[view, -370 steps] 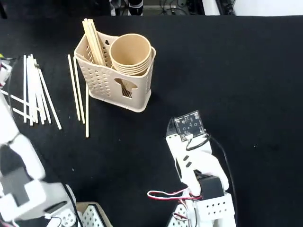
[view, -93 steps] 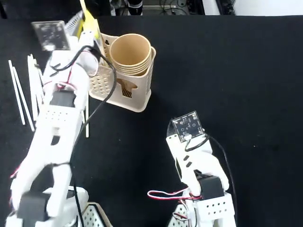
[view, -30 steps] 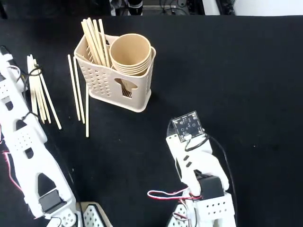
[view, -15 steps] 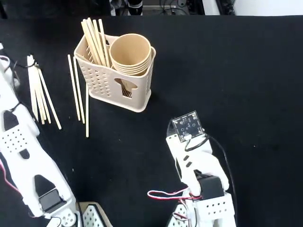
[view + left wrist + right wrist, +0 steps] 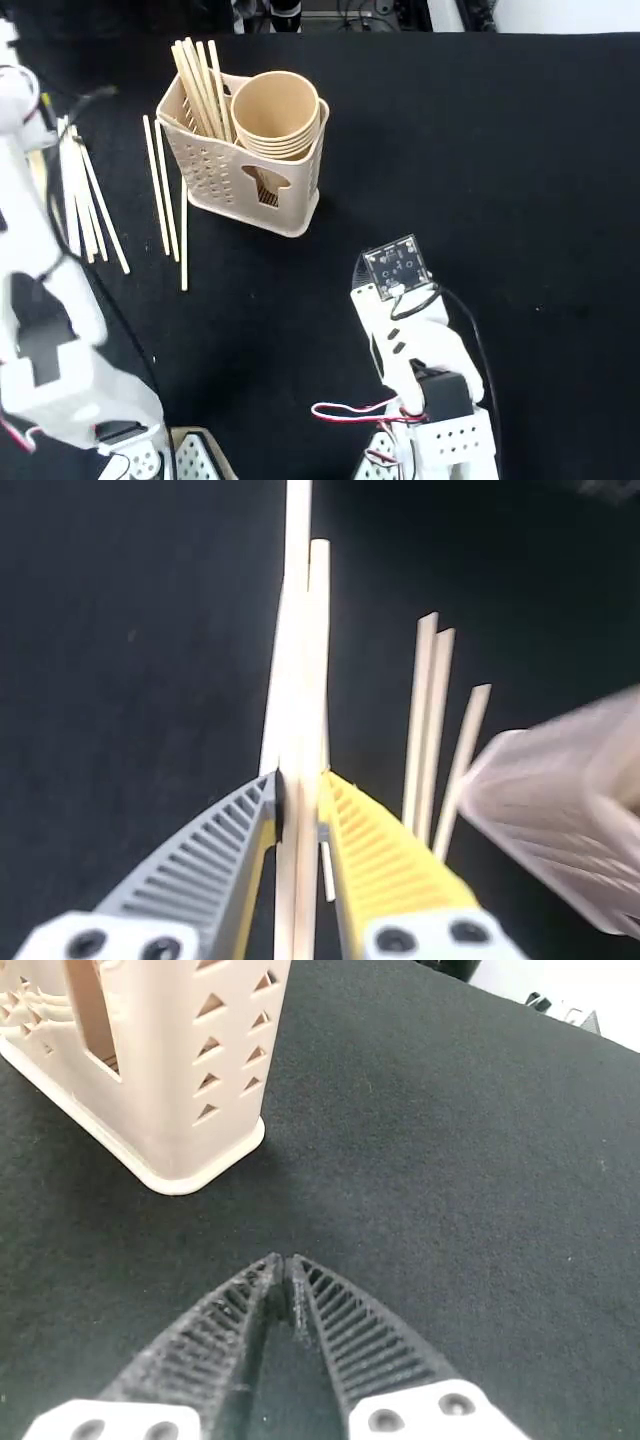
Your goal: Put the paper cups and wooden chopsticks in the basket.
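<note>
Squeezing a few wooden chopsticks (image 5: pixel 300 660) tight w/ left gripper (image 5: pixel 298 785), at the table's left side by the loose bunch (image 5: pixel 85 200). Holding right gripper (image 5: pixel 285 1265) pinched together, nothing in it, low over the black table (image 5: pixel 500 150) near the basket (image 5: pixel 215 165). In basket: stack of paper cups (image 5: pixel 275 110) + standing sticks (image 5: pixel 200 85). Just beside basket, flat on table: 3 loose sticks (image 5: pixel 160 190).

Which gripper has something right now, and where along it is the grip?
The left gripper is shut on wooden chopsticks, clamped on their shafts, with long ends sticking out past its tips. The right gripper is shut on nothing.
</note>
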Tool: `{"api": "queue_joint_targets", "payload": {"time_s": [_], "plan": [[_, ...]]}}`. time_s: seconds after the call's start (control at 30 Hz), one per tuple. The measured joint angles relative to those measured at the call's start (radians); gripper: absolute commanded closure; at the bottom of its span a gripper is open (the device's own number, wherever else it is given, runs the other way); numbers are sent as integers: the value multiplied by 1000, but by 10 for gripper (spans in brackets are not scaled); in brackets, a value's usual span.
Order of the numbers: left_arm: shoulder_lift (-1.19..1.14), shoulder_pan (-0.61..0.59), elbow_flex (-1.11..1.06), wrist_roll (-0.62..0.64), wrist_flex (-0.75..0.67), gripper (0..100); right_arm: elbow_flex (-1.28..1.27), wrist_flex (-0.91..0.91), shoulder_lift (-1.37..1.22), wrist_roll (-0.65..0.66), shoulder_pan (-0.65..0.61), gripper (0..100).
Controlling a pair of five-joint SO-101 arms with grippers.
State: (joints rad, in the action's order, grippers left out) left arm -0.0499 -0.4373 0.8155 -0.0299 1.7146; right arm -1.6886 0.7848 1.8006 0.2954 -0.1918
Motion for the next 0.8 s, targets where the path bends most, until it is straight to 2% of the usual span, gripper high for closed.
{"api": "queue_joint_targets", "payload": {"time_s": [0.2, 0.4, 0.63, 0.8], "plan": [[290, 123, -169, 0, -140, 971, 0, 0, 0, 0, 0, 984], [559, 215, -496, 0, -365, 971, 0, 0, 0, 0, 0, 984], [910, 282, -1000, -2, -790, 971, 0, 0, 0, 0, 0, 984], [1134, 321, -1372, -2, -1192, 972, 0, 0, 0, 0, 0, 984]]}}
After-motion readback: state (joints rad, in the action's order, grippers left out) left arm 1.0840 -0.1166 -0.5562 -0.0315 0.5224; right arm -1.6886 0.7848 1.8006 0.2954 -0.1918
